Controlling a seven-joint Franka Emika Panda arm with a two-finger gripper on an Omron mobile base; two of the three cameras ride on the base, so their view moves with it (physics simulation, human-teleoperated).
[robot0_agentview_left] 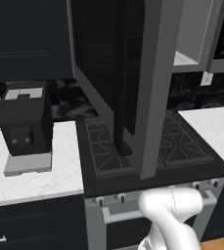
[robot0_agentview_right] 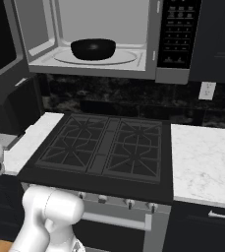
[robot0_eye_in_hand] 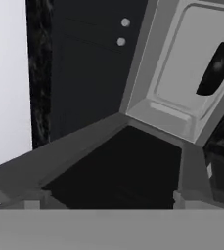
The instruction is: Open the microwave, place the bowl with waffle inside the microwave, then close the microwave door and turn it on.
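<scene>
The microwave (robot0_agentview_right: 148, 59) hangs above the stove with its cavity open. The black bowl (robot0_agentview_right: 93, 49) sits on the turntable inside; its rim hides the waffle. The microwave door (robot0_agentview_left: 152, 97) is swung far out to the left, its dark handle bar (robot0_agentview_left: 119, 127) hanging over the stove. In the hand view my gripper (robot0_eye_in_hand: 106, 202) is open with nothing between its fingertips. It faces the inner side of the door (robot0_eye_in_hand: 118, 171), and the cavity (robot0_eye_in_hand: 182, 73) with the bowl (robot0_eye_in_hand: 215, 68) lies beyond. The button panel (robot0_agentview_right: 178, 34) is on the microwave's right side.
A black gas stove (robot0_agentview_right: 104, 147) lies below the microwave. A black coffee machine (robot0_agentview_left: 24, 122) stands on the white marble counter (robot0_agentview_left: 35, 176) to its left. More counter (robot0_agentview_right: 202, 162) and a wall outlet (robot0_agentview_right: 207, 90) are on the right. Dark cabinets flank the microwave.
</scene>
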